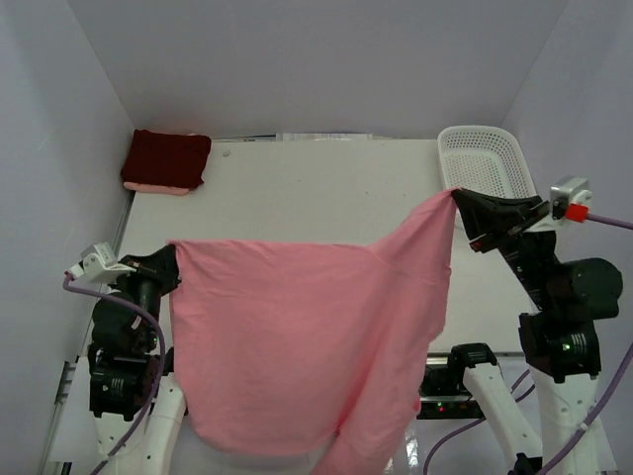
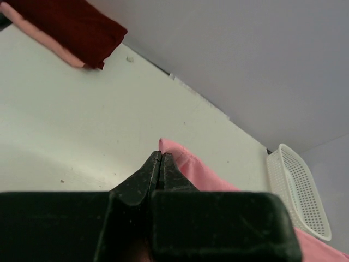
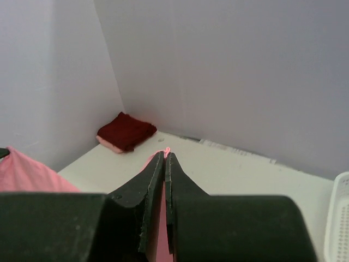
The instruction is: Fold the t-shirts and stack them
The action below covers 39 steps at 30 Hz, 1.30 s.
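A salmon pink t-shirt (image 1: 307,346) hangs stretched in the air between my two grippers, draping down over the table's near edge. My left gripper (image 1: 170,259) is shut on its left corner, where a pink fold (image 2: 180,158) pokes out beside the closed fingers (image 2: 143,177). My right gripper (image 1: 458,195), higher and further back, is shut on the right corner; pink cloth (image 3: 163,218) shows between its fingers (image 3: 182,185). A dark maroon t-shirt (image 1: 166,158) lies folded on a folded pink one (image 1: 156,187) at the table's far left corner.
A white mesh basket (image 1: 487,161) stands at the far right corner of the white table (image 1: 316,188). Grey walls close in the table on three sides.
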Available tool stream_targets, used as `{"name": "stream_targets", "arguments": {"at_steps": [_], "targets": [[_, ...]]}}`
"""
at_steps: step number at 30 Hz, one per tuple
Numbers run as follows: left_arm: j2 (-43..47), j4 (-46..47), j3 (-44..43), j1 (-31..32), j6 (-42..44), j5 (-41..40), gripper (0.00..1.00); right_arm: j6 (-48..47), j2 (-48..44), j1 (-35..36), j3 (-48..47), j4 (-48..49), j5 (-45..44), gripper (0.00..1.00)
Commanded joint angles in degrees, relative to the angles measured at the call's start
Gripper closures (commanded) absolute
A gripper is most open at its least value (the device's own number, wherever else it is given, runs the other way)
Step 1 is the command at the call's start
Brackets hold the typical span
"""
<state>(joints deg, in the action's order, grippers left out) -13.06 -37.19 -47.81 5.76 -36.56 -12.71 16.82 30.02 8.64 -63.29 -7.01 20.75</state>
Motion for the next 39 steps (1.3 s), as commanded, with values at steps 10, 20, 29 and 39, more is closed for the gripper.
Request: {"name": "stream_targets", "arguments": {"at_steps": [10, 20, 29, 39], "targets": [[-24.2, 23.3, 17.7, 0.1, -1.2, 3.5, 1.0, 2.4, 21.5, 0.1, 16.1, 10.6, 2.2, 0.92], [-53.8, 39.0, 9.9, 0.2, 1.4, 0.0, 1.0, 0.7, 46.8, 0.3, 11.4, 17.1, 5.1, 0.92], [-75.9, 42.6, -4.8, -0.2, 2.0, 0.9, 1.0, -1.8, 70.6, 0.3, -7.4, 12.7, 6.6, 0.92], [-97.2, 37.6, -28.1, -3.0, 4.6, 4.4, 1.0, -6.4, 98.5, -0.1, -47.9, -6.9, 3.0, 0.92]]}}
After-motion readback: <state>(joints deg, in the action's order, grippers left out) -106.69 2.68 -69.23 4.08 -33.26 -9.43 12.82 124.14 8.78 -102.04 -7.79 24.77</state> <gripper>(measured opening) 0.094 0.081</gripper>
